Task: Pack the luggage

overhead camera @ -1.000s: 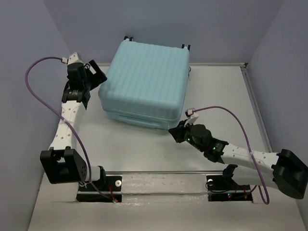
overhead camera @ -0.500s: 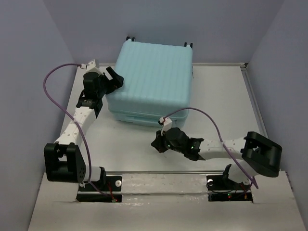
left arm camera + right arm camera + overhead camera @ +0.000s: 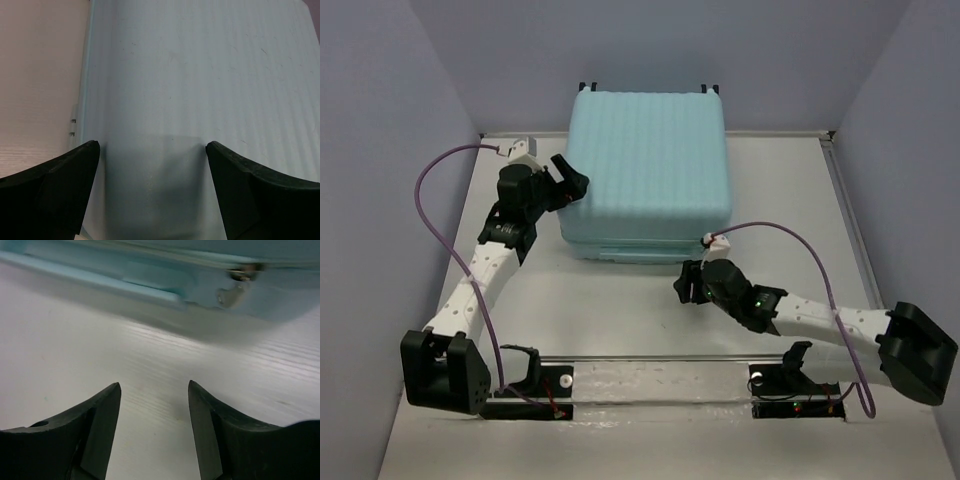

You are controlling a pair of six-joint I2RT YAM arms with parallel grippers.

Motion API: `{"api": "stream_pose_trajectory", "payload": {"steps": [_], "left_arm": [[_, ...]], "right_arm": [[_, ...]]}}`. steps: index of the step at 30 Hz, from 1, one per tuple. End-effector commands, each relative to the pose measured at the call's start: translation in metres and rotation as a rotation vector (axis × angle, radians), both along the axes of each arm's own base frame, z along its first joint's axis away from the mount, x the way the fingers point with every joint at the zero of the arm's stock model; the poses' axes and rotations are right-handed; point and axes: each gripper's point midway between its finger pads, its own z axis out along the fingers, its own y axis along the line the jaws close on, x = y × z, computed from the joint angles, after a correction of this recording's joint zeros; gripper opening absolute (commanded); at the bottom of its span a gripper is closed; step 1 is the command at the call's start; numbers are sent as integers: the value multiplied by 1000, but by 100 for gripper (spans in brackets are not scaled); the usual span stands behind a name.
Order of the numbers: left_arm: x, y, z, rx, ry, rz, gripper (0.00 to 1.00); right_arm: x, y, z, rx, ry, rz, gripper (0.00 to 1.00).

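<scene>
Pale mint-blue ribbed hard shell: luggage, closed, lying flat at the far centre of the white table, back edge close to the rear wall. Black spinner wheels projecting at that back edge. Recessed panel and small metal zipper pull on the near side wall, visible in the right wrist view.

Surroundings: lavender walls on three sides. Metal mounting rail along the near table edge, carrying both arm bases. Purple cable looped out from the left arm; second purple cable arched over the right arm.

Left gripper: at the left side wall of the luggage, pointed towards it. Fingers spread fully wide, one on either side of a broad band of ribbed shell, with a soft shadow on the shell between them. Nothing gripped. Contact with the shell not discernible.

Right gripper: low over the table, just beside the near side wall of the luggage towards its right corner, apart from it. Fingers partly spread, with only white tabletop between them and between fingertips and case. Nothing held, nothing touched.
</scene>
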Motion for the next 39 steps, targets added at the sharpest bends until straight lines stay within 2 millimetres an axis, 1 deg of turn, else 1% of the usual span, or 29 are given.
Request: {"api": "stream_pose_trajectory", "payload": {"steps": [1,3,5,7,8,11,14,16,17,18,19,20,23,25,26,27,28,31,32,34,35,37,39], "left_arm": [[-23,-23,-14,-27,53,-105,98],[-25,-27,-14,-23,54,-121,98],[-26,-28,-16,-18,55,-126,98],[-27,-29,-16,-10,54,-129,98],[-28,-28,-15,-5,52,-129,98],[-30,-31,-17,8,52,-141,98],[-31,-33,-19,13,54,-150,98],[-31,-34,-20,14,55,-154,98],[-32,-35,-21,16,57,-158,98],[-32,-36,-21,16,57,-159,98],[-33,-36,-22,18,58,-161,98],[-33,-37,-23,17,62,-162,98],[-34,-39,-22,19,58,-167,98],[-35,-40,-23,19,61,-172,97],[-35,-41,-23,18,63,-175,98],[-35,-42,-24,19,64,-176,97],[-36,-43,-24,18,66,-179,97],[-37,-46,-24,21,66,-184,97],[-37,-47,-23,21,66,-187,97],[-38,-48,-23,20,65,-188,97],[-38,-49,-22,20,63,-189,97],[-38,-50,-21,19,60,-189,97],[-38,-50,-20,21,59,-188,97]], "right_arm": [[18,-68,-4,-81,7,-208,62],[27,-76,6,-76,-24,-213,62],[42,-82,17,-84,-70,-233,61],[55,-79,25,-99,-111,-217,60],[62,-73,36,-96,-163,-187,60],[69,-65,42,-71,-197,-153,59],[80,-61,56,-43,-281,-143,56],[84,-61,60,-40,-308,-156,52],[88,-60,69,-19,-347,-164,51],[89,-61,69,-24,-355,-168,49],[92,-64,75,-24,-371,-191,47],[95,-65,81,-19,-392,-206,47],[100,-66,90,-21,-431,-221,47],[104,-65,94,-21,-457,-224,47],[106,-64,99,-6,-478,-226,46],[108,-63,96,-14,-477,-231,44],[110,-64,96,-17,-480,-242,41],[115,-65,95,-20,-493,-263,34],[116,-68,98,-11,-507,-285,33],[116,-72,95,-13,-513,-306,31],[118,-76,98,-7,-525,-331,31],[119,-86,98,-21,-533,-381,32],[120,-91,99,-34,-552,-401,38]]}}
